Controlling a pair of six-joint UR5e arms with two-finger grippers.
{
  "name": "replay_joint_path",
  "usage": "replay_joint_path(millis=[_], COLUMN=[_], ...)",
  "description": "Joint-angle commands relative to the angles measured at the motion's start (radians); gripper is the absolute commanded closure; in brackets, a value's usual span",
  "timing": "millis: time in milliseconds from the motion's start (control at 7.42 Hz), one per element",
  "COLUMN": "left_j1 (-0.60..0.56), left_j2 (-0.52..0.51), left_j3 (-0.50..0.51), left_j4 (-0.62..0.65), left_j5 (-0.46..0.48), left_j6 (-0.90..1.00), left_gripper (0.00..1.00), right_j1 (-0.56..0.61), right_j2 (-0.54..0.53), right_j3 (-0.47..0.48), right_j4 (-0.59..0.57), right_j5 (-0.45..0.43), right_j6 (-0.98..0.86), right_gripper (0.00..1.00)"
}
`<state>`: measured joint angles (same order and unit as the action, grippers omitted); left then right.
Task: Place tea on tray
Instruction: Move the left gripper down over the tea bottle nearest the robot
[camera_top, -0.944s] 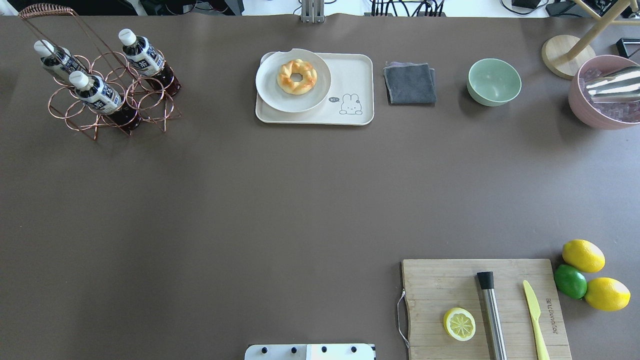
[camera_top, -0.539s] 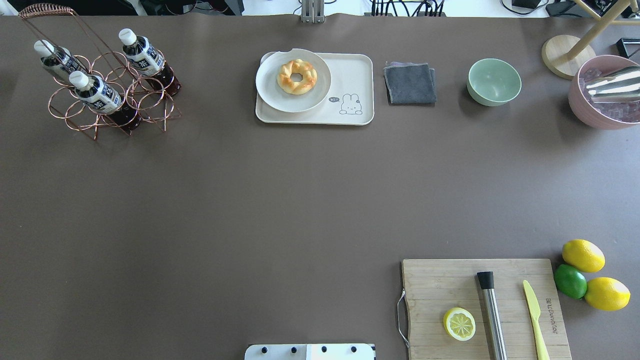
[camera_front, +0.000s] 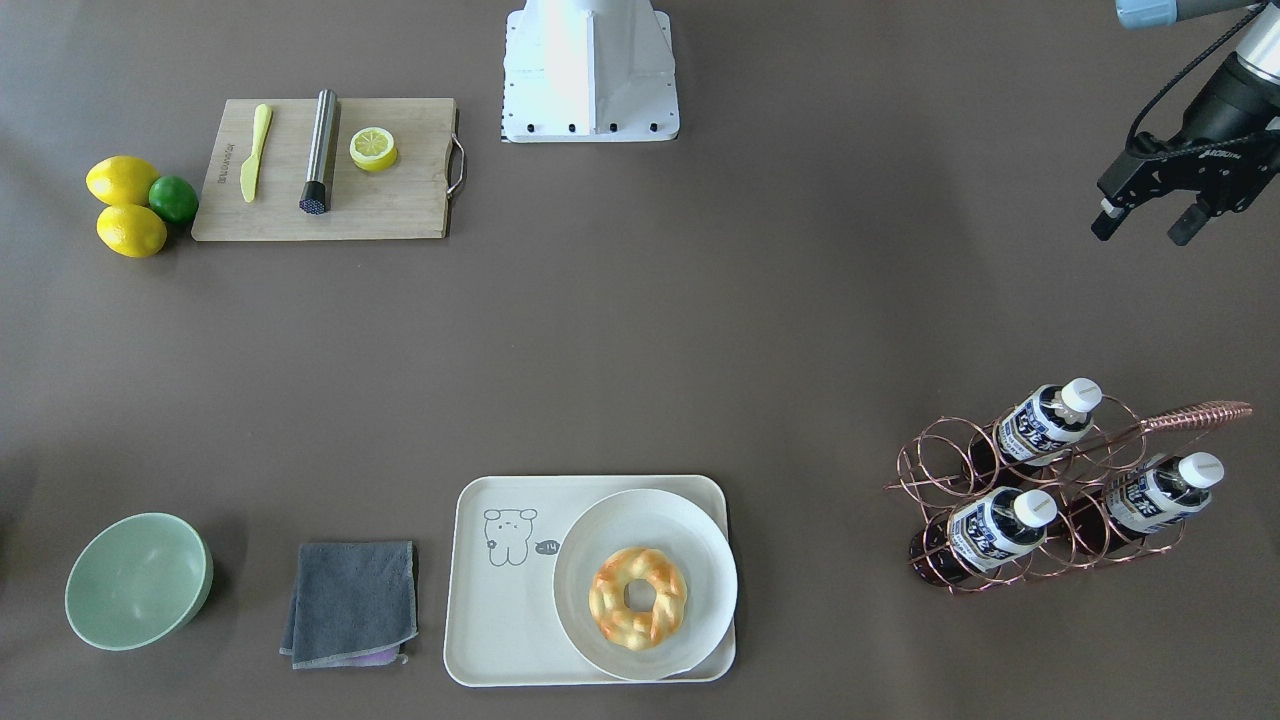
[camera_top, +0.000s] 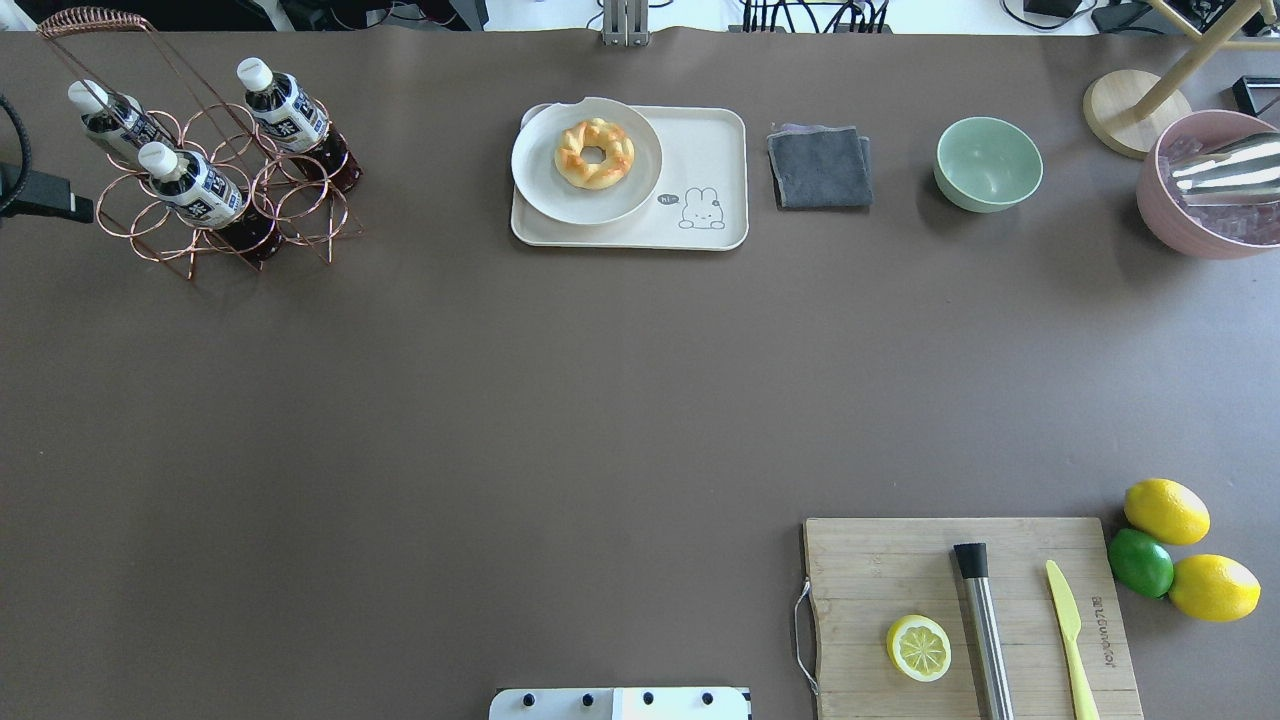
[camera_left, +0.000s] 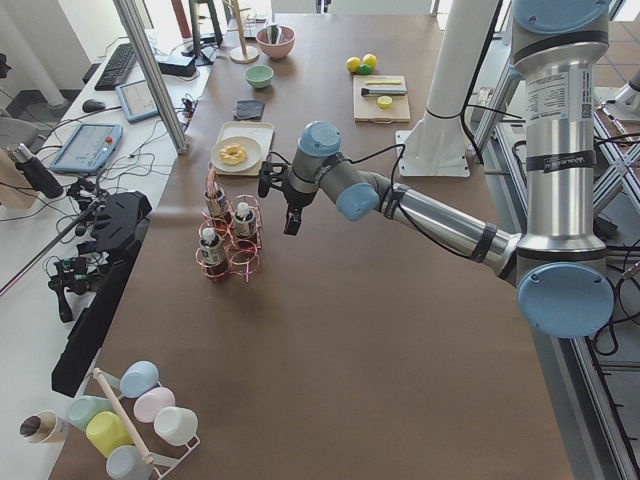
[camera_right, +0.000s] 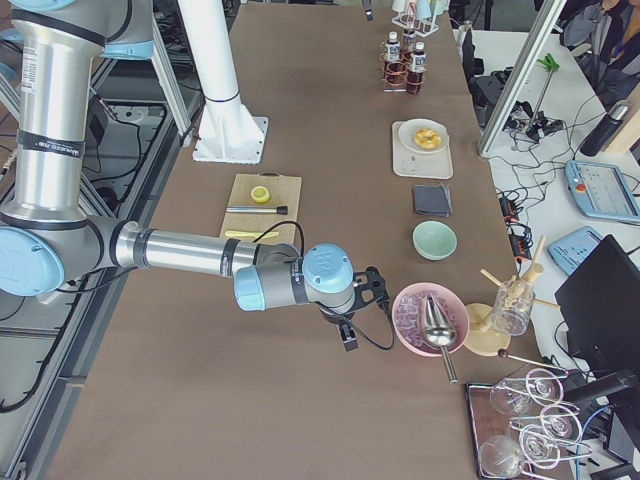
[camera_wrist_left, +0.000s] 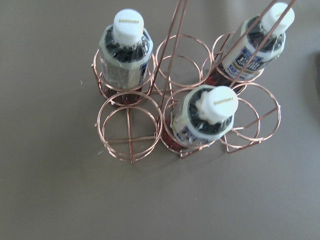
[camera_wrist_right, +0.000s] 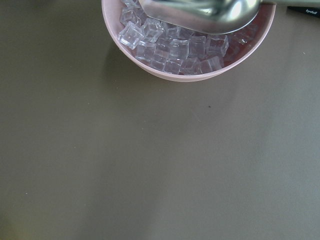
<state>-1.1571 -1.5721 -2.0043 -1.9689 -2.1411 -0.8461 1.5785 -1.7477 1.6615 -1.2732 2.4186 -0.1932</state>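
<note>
Three tea bottles stand in a copper wire rack (camera_top: 230, 215) at the far left: one at the back (camera_top: 285, 105), one at the left (camera_top: 115, 120), one in front (camera_top: 190, 185). They fill the left wrist view (camera_wrist_left: 207, 117). The cream tray (camera_top: 705, 150) lies at the far middle, and a round plate (camera_top: 540, 190) with a donut (camera_top: 594, 152) covers its left part. My left gripper (camera_front: 1140, 228) is open and empty, in the air beside the rack and apart from it. My right gripper (camera_right: 345, 335) hangs near the pink bowl, open and empty.
A grey cloth (camera_top: 820, 167), a green bowl (camera_top: 988, 163) and a pink bowl of ice with a metal scoop (camera_top: 1215, 180) line the far right. A cutting board (camera_top: 880, 580) with a lemon half, muddler and knife, plus lemons and a lime (camera_top: 1140, 563), lie near right.
A dark part of my left arm has come into the overhead view at the left edge, beside the rack. Bottles, tray and everything else have not moved.
</note>
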Motion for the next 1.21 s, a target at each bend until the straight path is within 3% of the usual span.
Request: replay_joint_path(millis=[0, 135, 539, 1079], left_j1=[0.042, 0.109, 0.111, 0.117], left_j2=[-0.098, -0.112, -0.131, -0.198], left_j3=[0.053, 0.065, 0.102, 0.176], left_j4=[-0.001, 0.001, -0.004, -0.015], left_j5=[0.134, 0.215, 0.298, 0.296], left_j6=[-0.011, -0.013, 0.001, -0.002], left_gripper=[0.02, 0.03, 0.05, 0.08], right_j1=[0.0, 0.0, 0.0, 0.0], right_j2=[-0.004, -0.004, -0.003, -0.004], right_j3=[-0.003, -0.003, 0.003, 0.003], right_j4=[0.001, 0.001, 0.005, 0.008], right_j5=[0.0, 0.0, 0.0, 0.0], right_j6=[0.0, 0.0, 0.0, -0.002], right_gripper=[0.0, 0.0, 0.0, 0.0])
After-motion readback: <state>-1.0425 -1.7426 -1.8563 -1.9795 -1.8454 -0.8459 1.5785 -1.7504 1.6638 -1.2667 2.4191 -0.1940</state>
